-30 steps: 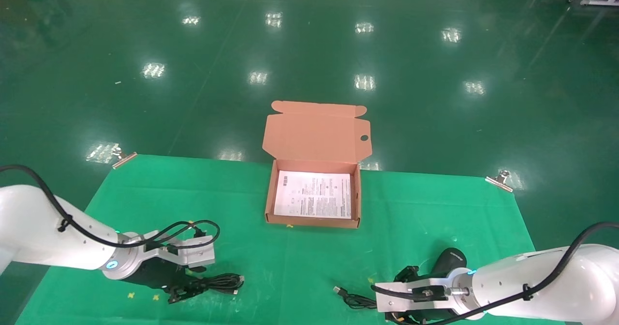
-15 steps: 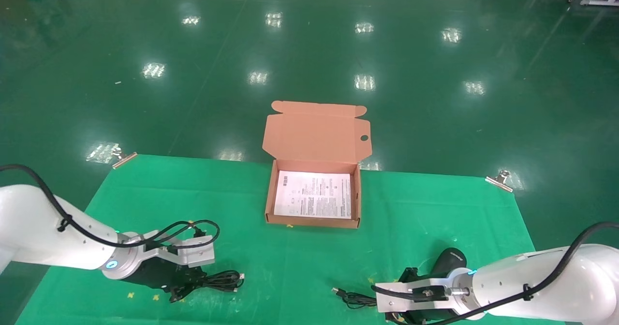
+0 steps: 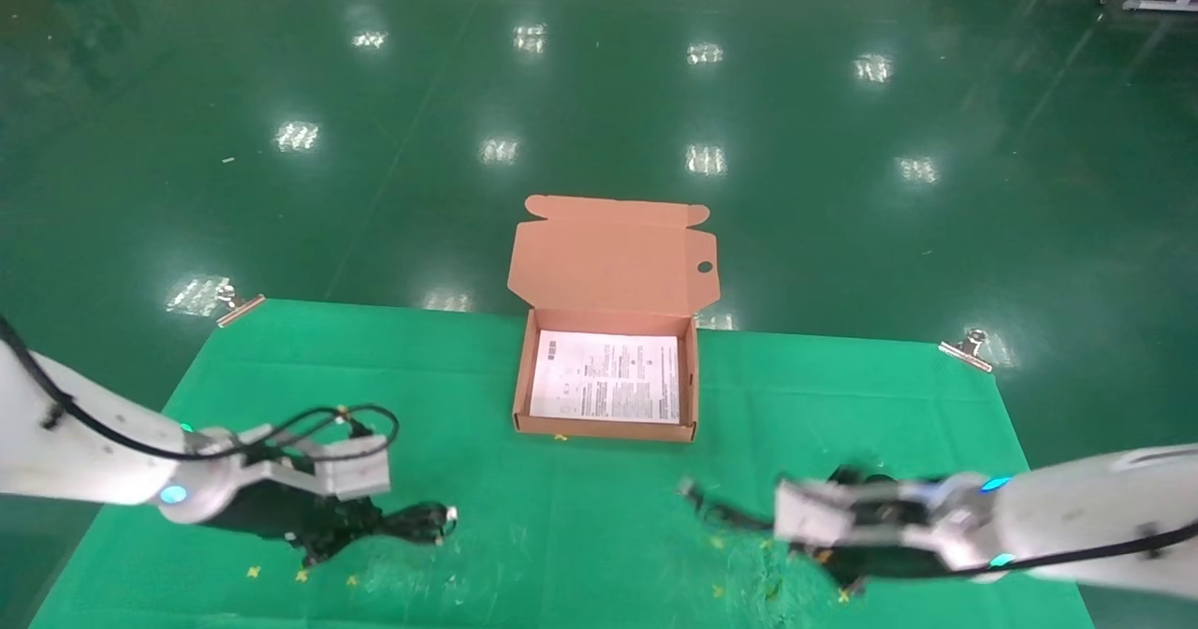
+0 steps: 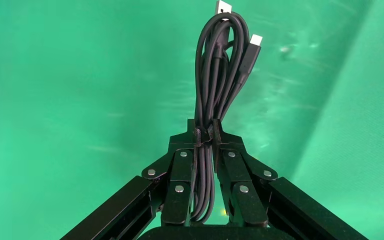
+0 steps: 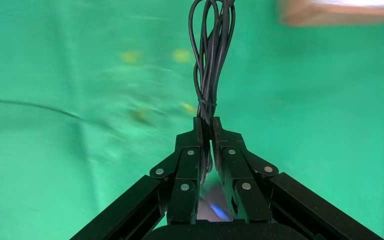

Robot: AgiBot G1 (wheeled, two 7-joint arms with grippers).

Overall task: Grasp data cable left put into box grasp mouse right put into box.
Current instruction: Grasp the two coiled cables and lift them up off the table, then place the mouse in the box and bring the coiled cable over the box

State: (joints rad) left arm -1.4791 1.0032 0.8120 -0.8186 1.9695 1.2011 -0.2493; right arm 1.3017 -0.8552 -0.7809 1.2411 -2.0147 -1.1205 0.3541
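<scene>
No brand legible anywhere. Only writing: dense black print on the white sheet (image 3: 606, 387) lining the bottom of the box (image 3: 605, 428), too small to read.

Box open at the far middle of the green cloth (image 3: 580, 554), lid (image 3: 613, 255) standing up behind it, round hole near the lid's right edge.

Left gripper (image 4: 205, 136) pressed together on the data cable (image 4: 219, 65), pinching the elongated coil across its middle. Coil running straight out past the fingertips, with both plugs at its far end and a shorter loop trailing back between the fingers. In the head view, cable (image 3: 418, 521) low over the cloth at the near left, well apart from the box and to its left. Left arm reaching in from the left edge, forearm nearly level, left gripper (image 3: 370, 526) pointing right towards the table's middle.

Right gripper (image 5: 206, 125) likewise closed, clamping the mouse by its bundled cord (image 5: 211, 60); the bundle extends beyond the fingertips. Mouse body not clearly made out. In the head view, right gripper (image 3: 791, 517) at the near right of the cloth, cord (image 3: 716, 509) poking out to its left, near the box's front right corner but apart from it. Right arm entering from the right edge, forearm nearly level, wrist pointing left.
</scene>
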